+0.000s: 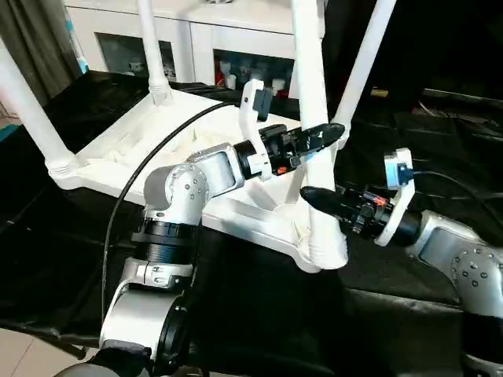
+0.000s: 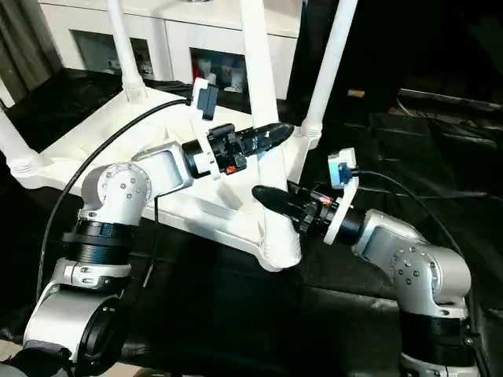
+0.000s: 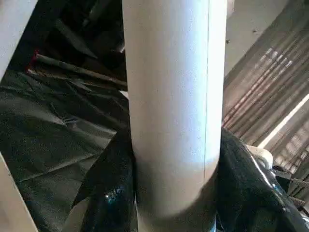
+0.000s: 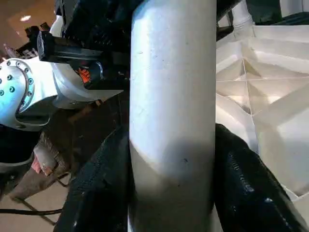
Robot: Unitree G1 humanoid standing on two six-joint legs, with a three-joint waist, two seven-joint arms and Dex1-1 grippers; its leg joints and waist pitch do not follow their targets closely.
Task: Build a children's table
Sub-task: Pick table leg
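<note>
Where grippers clamp, smooth white tube leg

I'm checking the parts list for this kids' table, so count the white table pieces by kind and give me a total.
Tabletop, lying upside down: 1
Legs: 4: near left, far left, far right standing in the corner sockets, and the near one with both end effectors on it, not yet seated
Total: 5 white pieces

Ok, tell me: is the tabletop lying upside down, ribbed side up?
Yes: the tabletop lies on the black cloth with its ribbed underside up and three legs rising from its corner sockets.
</note>
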